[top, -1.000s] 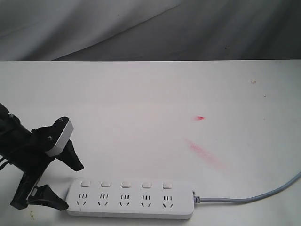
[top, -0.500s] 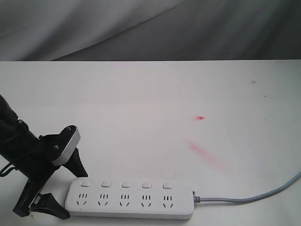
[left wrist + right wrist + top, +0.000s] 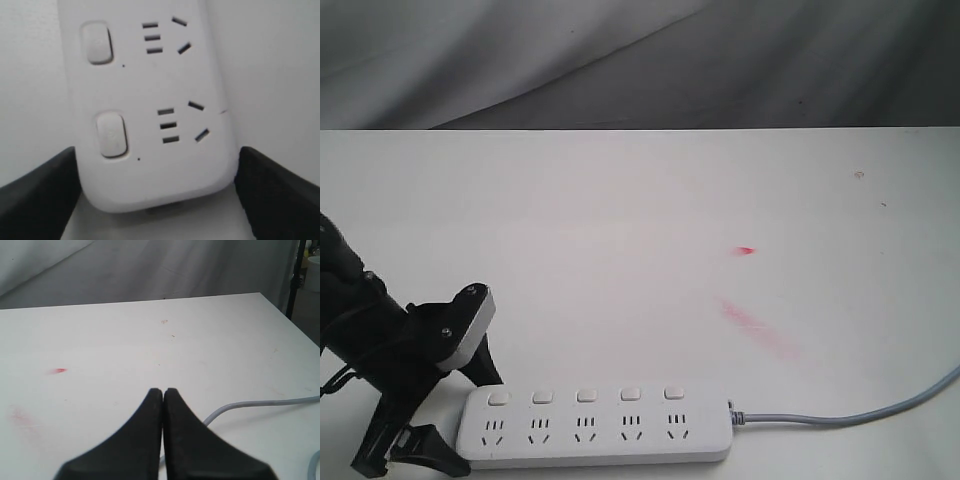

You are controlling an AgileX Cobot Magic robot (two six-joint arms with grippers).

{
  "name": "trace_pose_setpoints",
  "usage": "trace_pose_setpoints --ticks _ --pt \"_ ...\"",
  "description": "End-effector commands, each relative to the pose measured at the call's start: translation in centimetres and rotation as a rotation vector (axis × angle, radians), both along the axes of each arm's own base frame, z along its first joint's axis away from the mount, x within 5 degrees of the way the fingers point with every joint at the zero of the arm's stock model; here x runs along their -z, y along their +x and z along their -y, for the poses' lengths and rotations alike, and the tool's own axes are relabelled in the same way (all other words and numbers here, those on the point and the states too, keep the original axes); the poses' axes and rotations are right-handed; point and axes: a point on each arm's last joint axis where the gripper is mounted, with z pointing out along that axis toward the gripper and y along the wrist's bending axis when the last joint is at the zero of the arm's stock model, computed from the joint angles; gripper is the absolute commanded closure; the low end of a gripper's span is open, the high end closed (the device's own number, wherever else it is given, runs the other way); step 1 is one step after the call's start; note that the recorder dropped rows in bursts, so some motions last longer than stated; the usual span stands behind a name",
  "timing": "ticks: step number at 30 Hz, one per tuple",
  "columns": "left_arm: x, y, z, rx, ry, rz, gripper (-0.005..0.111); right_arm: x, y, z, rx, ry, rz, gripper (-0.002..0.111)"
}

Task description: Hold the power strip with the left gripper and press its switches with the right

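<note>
Left gripper at 7 o'clock on the table, fingers apart, flanking the power strip end, against both edges; firm clamp unclear. Strip lies flat at 6 o'clock, switches along its 12 o'clock side, grey cord exits toward 3. Right gripper fingers pressed together.

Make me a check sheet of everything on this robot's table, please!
Surface: white table, red smears, small red mark.
Job's things: power strip lying flat, sockets up; five switches in a row.
Clutter: nothing seen.
Grippers: left gripper straddles the strip's end, grip uncertain; right gripper shut, holding nothing.
Cables: grey cord runs off to the right.
Surroundings: grey cloth backdrop.
</note>
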Motion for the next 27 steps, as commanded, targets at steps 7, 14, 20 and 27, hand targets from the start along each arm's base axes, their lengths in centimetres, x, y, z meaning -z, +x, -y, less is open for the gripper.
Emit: trace_pose_setpoints --ticks 7,14,20,27 --pt "0.32 0.48 0.11 -0.072 0.010 0.045 0.040 0.05 -0.01 0.04 0.008 0.002 0.007 0.108" --pt "0.28 0.49 0.18 -0.081 0.003 0.042 0.064 0.05 -0.01 0.04 0.008 0.002 0.007 0.108" --pt "0.30 0.46 0.13 -0.073 0.008 0.043 0.064 0.05 -0.01 0.04 0.008 0.002 0.007 0.108" --pt "0.44 0.25 -0.15 -0.023 0.037 0.045 0.064 0.05 -0.01 0.04 0.008 0.002 0.007 0.108"
